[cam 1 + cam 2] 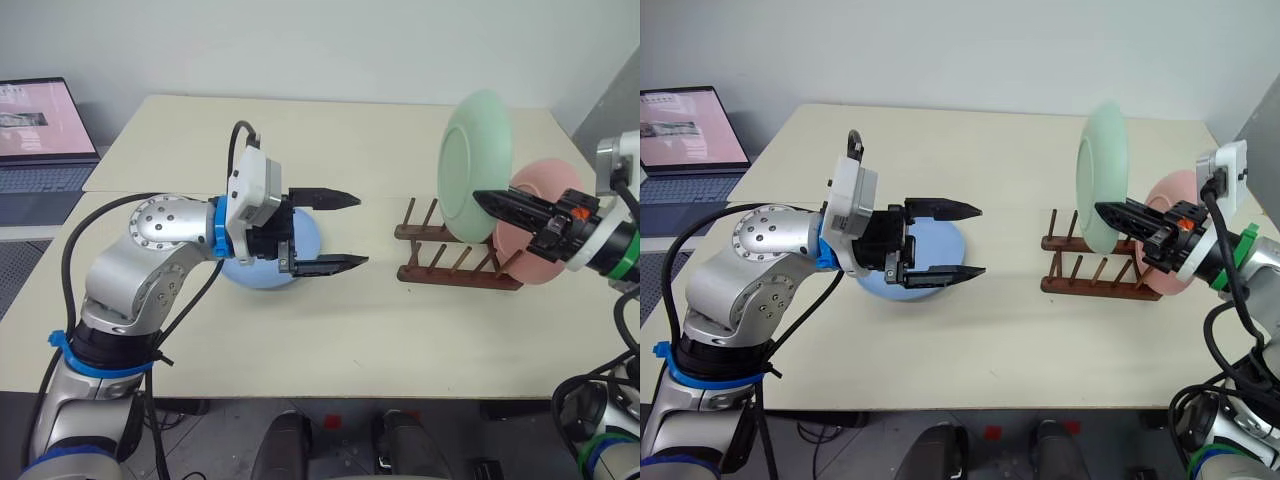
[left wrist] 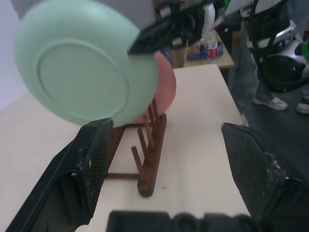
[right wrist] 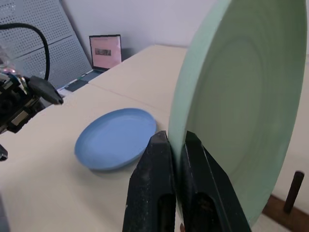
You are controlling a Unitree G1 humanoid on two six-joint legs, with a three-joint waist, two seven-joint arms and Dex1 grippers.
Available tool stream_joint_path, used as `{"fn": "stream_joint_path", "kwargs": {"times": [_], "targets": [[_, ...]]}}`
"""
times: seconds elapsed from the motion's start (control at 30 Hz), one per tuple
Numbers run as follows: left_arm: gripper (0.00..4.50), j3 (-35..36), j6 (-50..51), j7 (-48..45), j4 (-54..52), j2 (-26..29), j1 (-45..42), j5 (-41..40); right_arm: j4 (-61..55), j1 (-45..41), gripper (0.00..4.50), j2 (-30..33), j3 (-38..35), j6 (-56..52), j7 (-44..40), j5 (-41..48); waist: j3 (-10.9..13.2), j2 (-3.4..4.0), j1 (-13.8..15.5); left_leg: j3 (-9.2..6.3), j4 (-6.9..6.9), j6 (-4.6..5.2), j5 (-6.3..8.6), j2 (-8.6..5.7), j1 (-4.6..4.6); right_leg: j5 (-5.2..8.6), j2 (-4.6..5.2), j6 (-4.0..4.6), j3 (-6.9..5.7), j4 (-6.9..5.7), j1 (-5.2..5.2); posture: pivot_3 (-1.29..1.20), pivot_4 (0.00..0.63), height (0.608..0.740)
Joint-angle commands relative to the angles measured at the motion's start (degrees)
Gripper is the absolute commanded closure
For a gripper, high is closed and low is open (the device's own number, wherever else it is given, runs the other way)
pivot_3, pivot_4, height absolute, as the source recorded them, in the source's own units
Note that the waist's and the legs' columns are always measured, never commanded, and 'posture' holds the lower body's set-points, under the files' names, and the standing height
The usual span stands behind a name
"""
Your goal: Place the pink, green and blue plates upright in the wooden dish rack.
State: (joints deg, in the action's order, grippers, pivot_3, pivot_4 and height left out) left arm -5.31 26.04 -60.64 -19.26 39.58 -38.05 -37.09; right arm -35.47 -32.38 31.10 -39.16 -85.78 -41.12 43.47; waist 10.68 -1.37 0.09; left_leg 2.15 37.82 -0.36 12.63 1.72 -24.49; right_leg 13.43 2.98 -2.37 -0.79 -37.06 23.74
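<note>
My right gripper point(image 1: 480, 198) is shut on the rim of the green plate point(image 1: 473, 150) and holds it upright over the middle of the wooden dish rack point(image 1: 450, 265). The plate's lower edge is down at the pegs; whether it rests between them I cannot tell. Behind it, the pink plate point(image 1: 545, 180) stands upright in the rack's right end. The blue plate point(image 1: 935, 240) lies flat on the table at centre left. Above it my left gripper point(image 1: 362, 231) hangs open and empty, level, with its fingers pointing toward the rack. The right wrist view shows the fingertips point(image 3: 159, 150) pinching the green plate point(image 3: 241, 106).
An open laptop point(image 1: 40, 130) sits on a lower surface off the table's far left corner. The cream table point(image 1: 330, 340) has bare room between the blue plate and the rack, and along its front edge.
</note>
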Motion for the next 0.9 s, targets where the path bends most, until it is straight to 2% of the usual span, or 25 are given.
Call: {"fn": "stream_joint_path", "kwargs": {"times": [0.03,0.2,0.43,0.7,0.9], "targets": [[0.58,0.2,0.0,-1.2,-1.0,-0.6,-0.8,-0.1,-0.4,1.8,4.5,1.9,-3.0,1.0,1.0,3.1,0.0,0.0,-0.1,0.0,0.0,0.0,0.0,-0.01,0.0,0.02,0.0,-0.04,0.01,0.0,-0.01,0.0,0.15,0.74],[0.58,0.1,0.3,-1.3,-1.4,-1.3,-0.5,0.5,0.9,1.6,4.5,2.2,-6.6,0.8,3.2,8.4,0.0,0.0,-0.1,-0.04,-0.01,0.0,0.0,-0.01,0.0,0.01,-0.06,-0.08,-0.01,0.01,-0.01,0.0,0.15,0.74],[0.58,-0.6,-0.1,-1.8,-1.3,-1.8,-0.4,1.8,3.6,4.5,4.5,4.7,-7.9,3.0,6.1,12.0,0.0,0.0,-0.1,-0.05,0.0,0.0,0.0,-0.02,-0.03,0.0,-0.06,-0.11,-0.01,0.03,-0.01,0.0,0.15,0.74],[0.58,-1.0,-0.3,-1.9,-1.0,-2.5,-0.6,2.8,5.7,8.2,4.5,6.7,-6.9,6.0,8.5,15.5,0.0,0.0,-0.1,-0.09,0.0,0.01,0.0,-0.02,-0.05,0.09,-0.09,-0.26,-0.01,0.04,0.0,0.0,0.15,0.74],[0.58,-0.5,1.0,-1.4,-0.8,-4.0,-1.6,1.2,7.5,9.9,4.5,7.4,-3.3,9.3,10.8,15.5,0.0,0.0,-0.1,-0.08,0.02,0.01,0.0,-0.02,-0.05,0.1,-0.1,-0.28,0.0,0.03,0.0,0.0,0.15,0.74]]}}
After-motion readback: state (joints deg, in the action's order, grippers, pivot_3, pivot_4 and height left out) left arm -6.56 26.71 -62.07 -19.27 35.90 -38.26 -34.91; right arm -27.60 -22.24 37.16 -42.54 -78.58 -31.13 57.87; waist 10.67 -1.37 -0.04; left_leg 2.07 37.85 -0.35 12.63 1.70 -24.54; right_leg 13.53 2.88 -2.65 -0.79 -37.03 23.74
